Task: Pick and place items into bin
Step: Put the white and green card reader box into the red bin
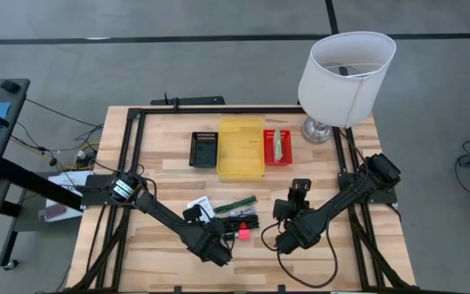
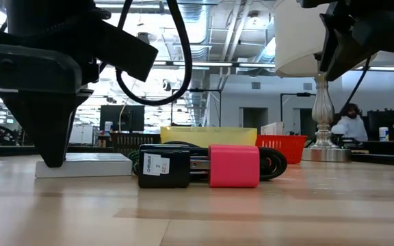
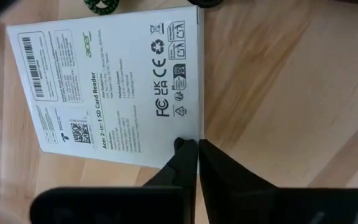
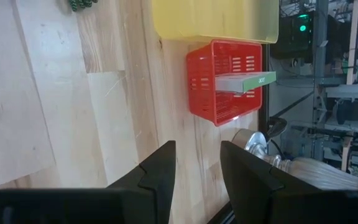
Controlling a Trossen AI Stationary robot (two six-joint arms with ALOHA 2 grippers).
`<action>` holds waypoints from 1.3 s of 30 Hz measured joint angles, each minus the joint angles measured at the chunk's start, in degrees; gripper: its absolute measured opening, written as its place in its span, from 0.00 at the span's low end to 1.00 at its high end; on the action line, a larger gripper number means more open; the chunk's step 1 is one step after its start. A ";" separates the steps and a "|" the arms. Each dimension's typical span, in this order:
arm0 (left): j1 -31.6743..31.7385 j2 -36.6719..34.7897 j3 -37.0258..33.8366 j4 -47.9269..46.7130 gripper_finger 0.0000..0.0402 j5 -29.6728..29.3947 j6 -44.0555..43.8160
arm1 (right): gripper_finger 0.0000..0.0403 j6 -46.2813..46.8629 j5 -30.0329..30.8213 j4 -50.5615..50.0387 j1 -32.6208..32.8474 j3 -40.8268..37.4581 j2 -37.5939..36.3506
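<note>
Pale butcher-block wood covers the table [image 1: 170, 139], framed by black rails, with a grey floor around it and a workshop of racks and ceiling lights behind in the low view.

At the table's 12 o'clock sit a yellow tray [image 1: 241, 149], a black basket [image 1: 203, 149] at its 9 o'clock and a red basket [image 1: 277, 147] at its 3 o'clock; a green-edged packet [image 4: 246, 83] lies in the red one. A white-shaded lamp [image 1: 345, 69] stands at the table's 1 o'clock.

Near the table's 6 o'clock lies the cluster of items. The flat white packet [image 3: 107, 81] is a thin rectangle printed with a barcode, a QR code, compliance marks and small text. Beside it are a black block with a white label [image 2: 163, 167], a pink-red block [image 2: 234, 165] and a bundle of green braided cord.

The left gripper [image 3: 191, 149] has its fingers pressed together at the white packet's edge, right at its rim; whether it pinches the packet I cannot tell. The right gripper [image 4: 197, 165], at the table's 5 o'clock, has its fingers spread over bare wood.
</note>
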 joint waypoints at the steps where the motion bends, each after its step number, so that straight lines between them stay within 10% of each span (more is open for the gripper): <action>1: -0.17 0.01 -0.01 -0.05 0.00 -0.21 -0.31 | 0.30 0.00 0.00 0.00 0.00 0.00 0.00; 39: -8.05 0.20 8.25 -8.79 0.00 -5.09 -11.68 | 0.30 -0.01 -1.13 -0.15 0.00 0.00 0.00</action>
